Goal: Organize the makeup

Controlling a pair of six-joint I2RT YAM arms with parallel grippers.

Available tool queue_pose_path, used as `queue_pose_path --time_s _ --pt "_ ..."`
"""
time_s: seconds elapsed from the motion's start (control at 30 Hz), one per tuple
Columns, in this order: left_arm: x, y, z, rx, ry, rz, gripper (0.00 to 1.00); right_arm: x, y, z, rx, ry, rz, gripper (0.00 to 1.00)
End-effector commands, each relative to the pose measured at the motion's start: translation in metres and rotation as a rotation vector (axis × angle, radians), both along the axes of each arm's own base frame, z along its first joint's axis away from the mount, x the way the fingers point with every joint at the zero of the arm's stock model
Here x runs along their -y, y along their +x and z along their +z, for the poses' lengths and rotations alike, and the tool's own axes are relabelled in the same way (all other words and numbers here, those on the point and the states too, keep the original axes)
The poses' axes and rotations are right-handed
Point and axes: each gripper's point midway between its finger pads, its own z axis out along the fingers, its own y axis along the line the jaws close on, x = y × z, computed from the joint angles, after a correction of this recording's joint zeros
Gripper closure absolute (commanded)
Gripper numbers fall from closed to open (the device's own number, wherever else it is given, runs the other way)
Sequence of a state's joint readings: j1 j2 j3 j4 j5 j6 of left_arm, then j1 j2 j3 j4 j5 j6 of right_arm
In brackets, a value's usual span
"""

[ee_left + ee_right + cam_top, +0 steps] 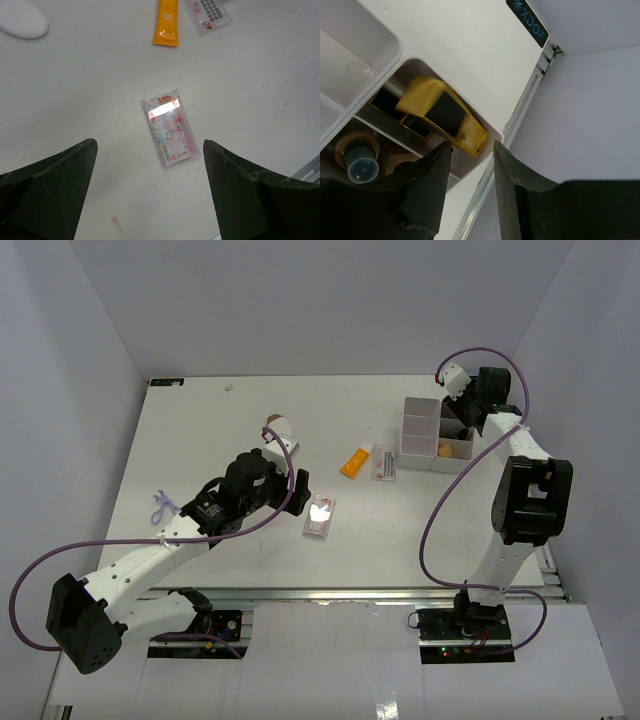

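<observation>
My left gripper (300,481) (149,144) hangs open over the table, and a clear-pink palette (318,517) (171,129) lies flat just ahead of its fingers. Further on lie an orange tube (353,462) (167,25), a second palette (385,462) (206,14) and a white-and-brown oval piece (280,428) (22,20). My right gripper (462,416) (472,146) is over the far corner compartment of the white box (420,405) (380,45), jaws apart. A gold-and-black case (442,117), blurred, lies loose in that compartment just beyond the fingertips. A dark-capped bottle (360,160) stands in the neighbouring compartment.
A tan sponge (443,449) sits in the box's near compartment. A purple eyelash curler lies at the table's left. The table's right edge and its metal rail (520,115) run close beside the box. Purple cables loop off both arms.
</observation>
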State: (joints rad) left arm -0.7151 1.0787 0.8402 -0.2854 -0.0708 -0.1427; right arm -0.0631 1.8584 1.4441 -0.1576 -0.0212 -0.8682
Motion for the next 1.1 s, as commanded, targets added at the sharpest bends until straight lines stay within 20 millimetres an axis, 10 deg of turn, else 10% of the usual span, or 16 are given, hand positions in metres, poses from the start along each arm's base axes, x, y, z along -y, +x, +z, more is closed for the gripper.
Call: queue_pose_path --time_s 0.0,0.47,0.7,0.87,1.07 --pt "-0.001 0.0 -0.001 0.0 0.002 -0.003 0.02 0.004 0.009 0.018 0.042 -0.002 -0.01 0.51" --pt "0.005 -0.004 -0.005 -0.016 -0.001 -0.046 0.02 -0.028 -0.022 0.067 0.074 0.185 0.044 0.43" --pt "0.019 -0.014 -0.017 -0.071 -0.013 -0.135 0.02 -0.113 -0.127 0.098 -0.023 0.556 0.315 0.38" --pt "0.025 -0.017 -0.036 -0.132 0.0 -0.16 0.02 -0.171 -0.213 0.074 -0.209 0.835 0.493 0.3" --pt "0.027 -0.013 -0.082 -0.287 0.085 -0.114 0.02 -0.19 -0.261 0.055 -0.273 0.966 0.546 0.08"
